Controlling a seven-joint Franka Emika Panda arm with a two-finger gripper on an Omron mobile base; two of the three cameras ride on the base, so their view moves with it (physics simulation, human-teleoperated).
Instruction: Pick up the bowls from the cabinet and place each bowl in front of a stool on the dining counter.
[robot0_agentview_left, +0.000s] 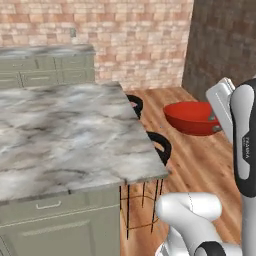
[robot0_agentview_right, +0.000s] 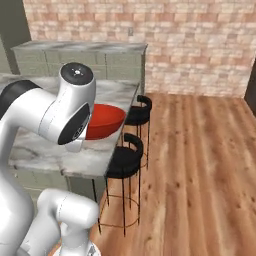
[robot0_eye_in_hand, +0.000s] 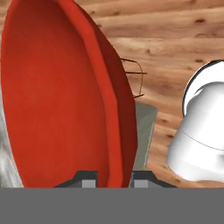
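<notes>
1 red bowl (robot0_agentview_left: 192, 117) in gripper (robot0_eye_in_hand: 113, 178)

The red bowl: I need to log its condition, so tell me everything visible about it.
The red bowl is wide, shallow, glossy and empty, with a plain rim. The gripper is shut on its rim, one fingertip on each side of the wall. It hangs clear of the dining counter, roughly level, beside the counter's edge near two black stools.

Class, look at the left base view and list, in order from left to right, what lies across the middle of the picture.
Grey-white veined marble dining counter → black padded stools at its right edge → glossy red bowl, held up over the wooden floor → white robot arm.
</notes>
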